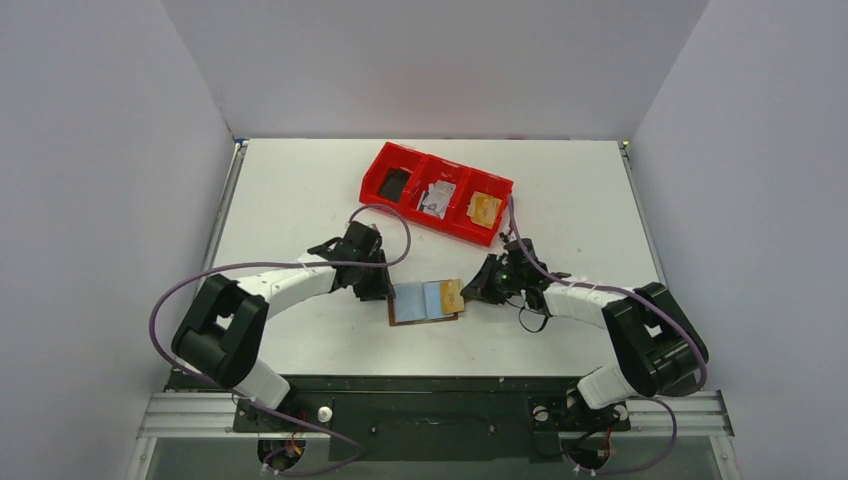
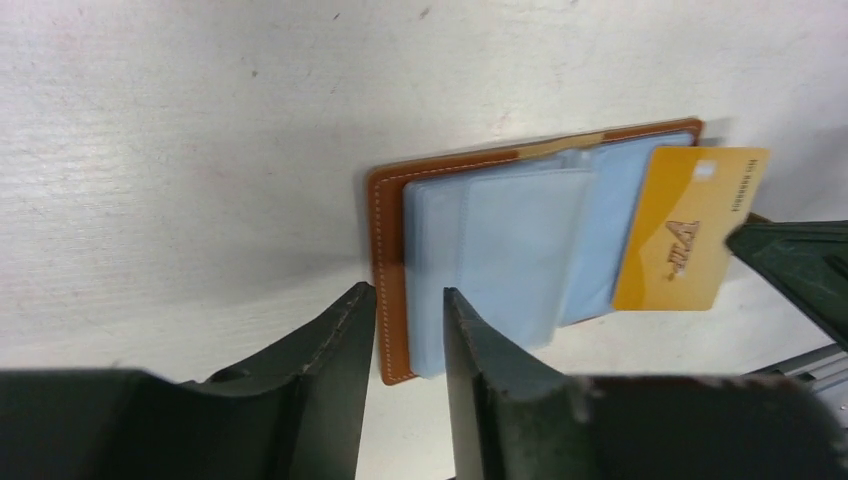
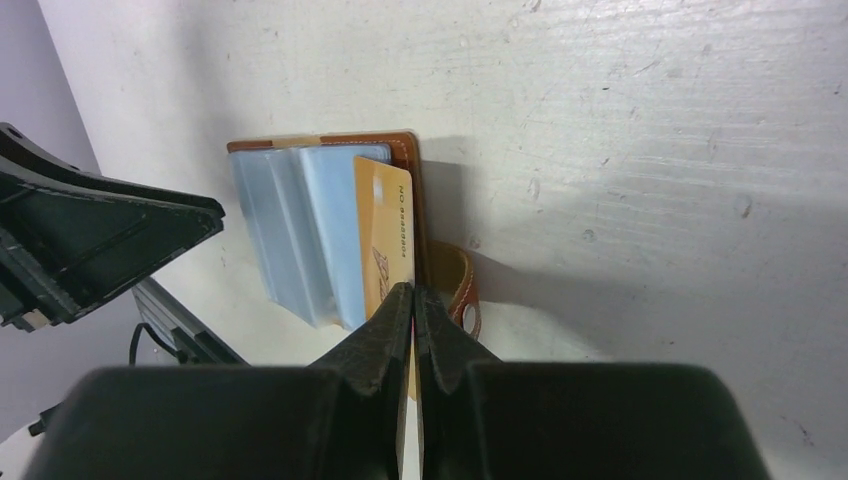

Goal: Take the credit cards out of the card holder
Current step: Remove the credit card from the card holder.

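Observation:
The brown card holder [image 1: 420,303] lies open on the white table between both arms, its light blue sleeves [image 2: 520,250] facing up. A tan-gold credit card [image 2: 690,230] sticks out of its right side, partly past the holder's edge. My right gripper [image 3: 413,292] is shut on that card's outer edge [image 3: 385,240]. My left gripper [image 2: 408,300] is open a little at the holder's left brown edge [image 2: 388,250], which shows in the gap between its fingers. I cannot tell a light blue card apart from the sleeves.
A red three-compartment tray [image 1: 437,192] with small items sits behind the holder, toward the back of the table. The holder's strap with a snap hole [image 3: 462,290] lies just right of my right gripper's fingers. The table's near edge is close below the holder.

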`<control>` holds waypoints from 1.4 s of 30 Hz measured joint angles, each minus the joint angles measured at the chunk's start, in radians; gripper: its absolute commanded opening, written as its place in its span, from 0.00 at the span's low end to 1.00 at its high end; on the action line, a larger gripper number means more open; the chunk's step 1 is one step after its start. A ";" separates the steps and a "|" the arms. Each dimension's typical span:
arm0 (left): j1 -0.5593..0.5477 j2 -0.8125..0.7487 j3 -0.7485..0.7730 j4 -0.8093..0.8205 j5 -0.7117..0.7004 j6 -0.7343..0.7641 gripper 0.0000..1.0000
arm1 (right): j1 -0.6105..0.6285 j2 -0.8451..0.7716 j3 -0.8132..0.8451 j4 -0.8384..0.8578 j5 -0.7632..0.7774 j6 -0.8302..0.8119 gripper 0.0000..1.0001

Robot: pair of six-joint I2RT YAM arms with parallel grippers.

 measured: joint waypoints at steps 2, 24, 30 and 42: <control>0.000 -0.020 0.024 -0.023 0.002 0.009 0.40 | 0.000 -0.013 0.004 -0.011 -0.005 0.011 0.00; 0.032 -0.090 0.015 0.299 0.380 -0.117 0.52 | 0.000 -0.124 0.079 0.027 -0.108 0.185 0.00; 0.044 -0.090 -0.006 0.406 0.446 -0.175 0.52 | 0.000 -0.132 0.083 0.102 -0.148 0.272 0.00; 0.055 -0.090 -0.055 0.539 0.516 -0.260 0.46 | 0.000 -0.145 0.090 0.192 -0.190 0.368 0.00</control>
